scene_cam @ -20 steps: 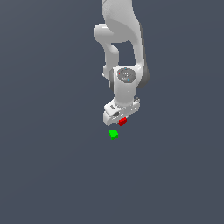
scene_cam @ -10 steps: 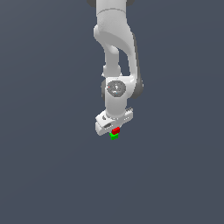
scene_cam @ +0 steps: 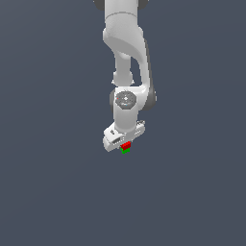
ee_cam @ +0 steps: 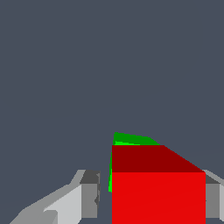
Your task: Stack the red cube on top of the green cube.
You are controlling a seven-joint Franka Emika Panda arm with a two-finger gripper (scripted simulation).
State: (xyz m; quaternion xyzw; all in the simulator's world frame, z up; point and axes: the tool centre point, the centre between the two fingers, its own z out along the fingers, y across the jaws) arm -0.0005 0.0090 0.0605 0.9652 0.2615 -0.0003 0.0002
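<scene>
The red cube (scene_cam: 126, 145) is sitting directly over the green cube (scene_cam: 125, 151) in the exterior view, the two so close that no gap is showing between them, though whether they are truly touching cannot be told at this size. Only a thin green strip is peeking out under the red block there. In the wrist view the red cube (ee_cam: 158, 192) is filling the near foreground, with slivers of the green cube (ee_cam: 129, 139) showing past its far edge and along one side, so the pair are lining up closely but not perfectly.

The white hand (scene_cam: 124, 142) is reaching straight down over the stack, and the red cube is lying between its fingers (ee_cam: 90, 194). One finger is standing slightly apart from the cube's face, a narrow gap showing between them, while the other finger is right against the opposite face at the picture's edge; whether the hand is pinching the cube or has let it go cannot be told.

Above, the white arm (scene_cam: 126, 57) is descending from the top of the exterior view, its round wrist joint (scene_cam: 126, 99) facing the camera. The plain grey table (scene_cam: 53, 192) is spreading out all around.
</scene>
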